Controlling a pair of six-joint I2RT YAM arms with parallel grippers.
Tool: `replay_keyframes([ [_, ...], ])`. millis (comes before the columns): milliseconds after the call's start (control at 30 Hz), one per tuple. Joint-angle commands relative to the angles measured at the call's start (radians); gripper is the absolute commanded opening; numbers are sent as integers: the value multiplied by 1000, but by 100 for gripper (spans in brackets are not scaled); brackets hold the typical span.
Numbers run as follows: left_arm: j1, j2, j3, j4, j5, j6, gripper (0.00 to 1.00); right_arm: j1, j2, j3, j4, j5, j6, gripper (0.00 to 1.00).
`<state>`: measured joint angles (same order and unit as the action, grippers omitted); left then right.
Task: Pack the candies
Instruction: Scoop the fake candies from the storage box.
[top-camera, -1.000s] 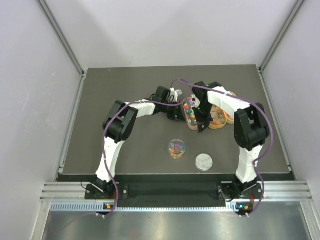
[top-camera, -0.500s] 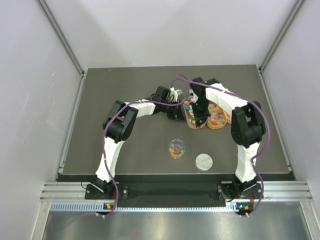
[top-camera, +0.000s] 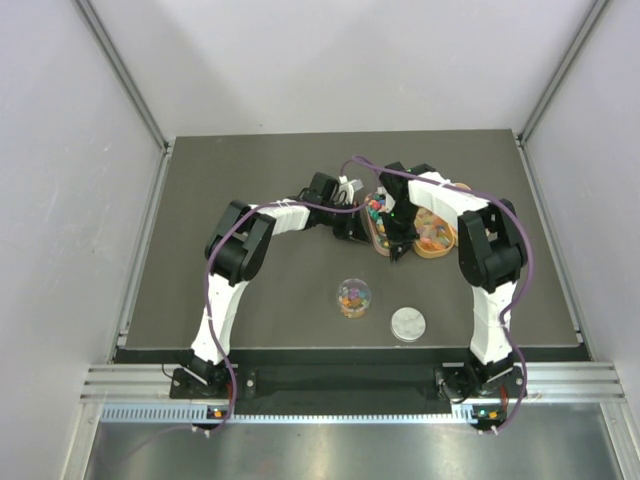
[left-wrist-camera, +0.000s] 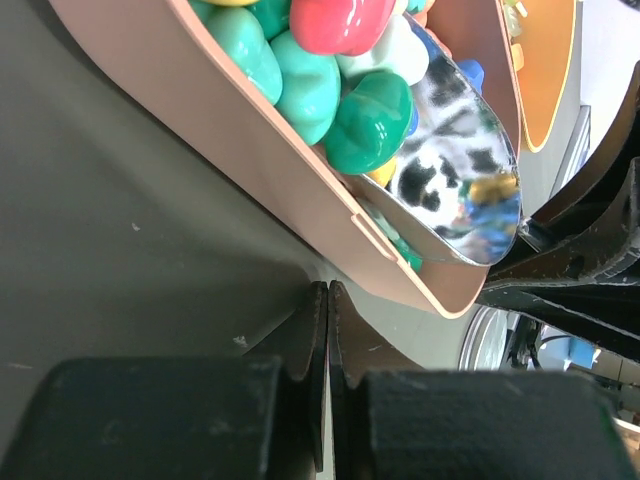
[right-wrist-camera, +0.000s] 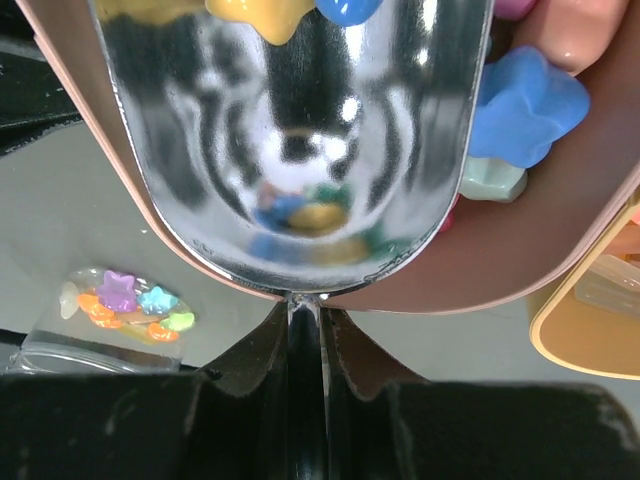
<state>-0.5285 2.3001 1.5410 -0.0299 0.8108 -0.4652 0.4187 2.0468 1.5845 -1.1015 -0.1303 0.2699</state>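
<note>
Dark worktop (top-camera: 250, 170) between white walls carries it all. Both arms reach to the tray (left-wrist-camera: 250, 160). The left hand (left-wrist-camera: 327, 300) is closed on nothing, its tips just beside the tray's wall. The right hand (right-wrist-camera: 305, 318) is clamped on the handle of a scoop (right-wrist-camera: 300, 150) lying in the tray. Nearer the arm bases sit the open jar (top-camera: 353, 296), partly filled, and its lid (top-camera: 407, 322). Most candies (left-wrist-camera: 370, 120) are in the tray. Scooping seems to be in hand. The next move calls for digging under a load, lifting it level and tipping it over the jar.
</note>
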Motion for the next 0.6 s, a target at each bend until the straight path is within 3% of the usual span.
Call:
replay_keyframes([
  [0,7,-25,-5,38,14,22,0,-15,16,40,86,8,-14,0],
  [567,8,-60,-12,-48,19,59,0,-47,-85,-34,216,18,-29,0],
])
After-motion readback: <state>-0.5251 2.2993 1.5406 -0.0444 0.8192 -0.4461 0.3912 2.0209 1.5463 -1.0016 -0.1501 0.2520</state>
